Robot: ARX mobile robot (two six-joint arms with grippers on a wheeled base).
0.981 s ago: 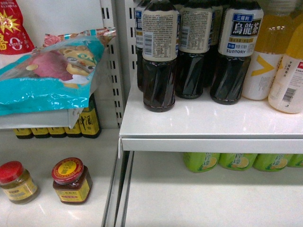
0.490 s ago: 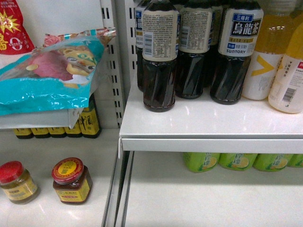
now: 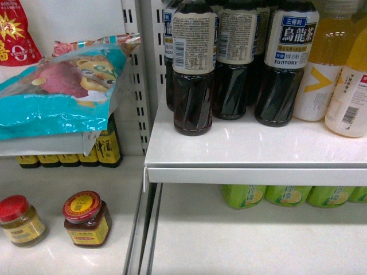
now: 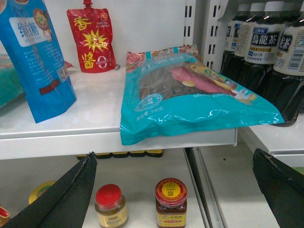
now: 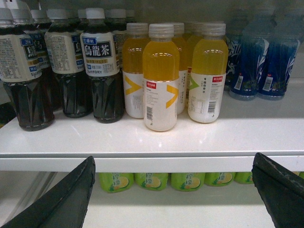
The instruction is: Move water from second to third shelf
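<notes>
The water is in view only in the right wrist view. My left gripper [image 4: 174,156] is open with nothing between its fingers, held in front of the left bay's shelf edge, above two small jars. My right gripper [image 5: 173,159] is also open and holds nothing, level with the front lip of the drinks shelf [image 5: 156,164]. Neither gripper shows in the head view.
The drinks shelf [image 3: 252,172] carries dark tea bottles [image 3: 194,69], [image 5: 102,71], yellow drink bottles [image 5: 160,80] and blue bottles [image 5: 259,61]. Green lime bottles [image 5: 187,180] stand on the shelf below. A teal snack bag [image 4: 190,95] overhangs the left shelf, above red-lidded jars [image 4: 171,204].
</notes>
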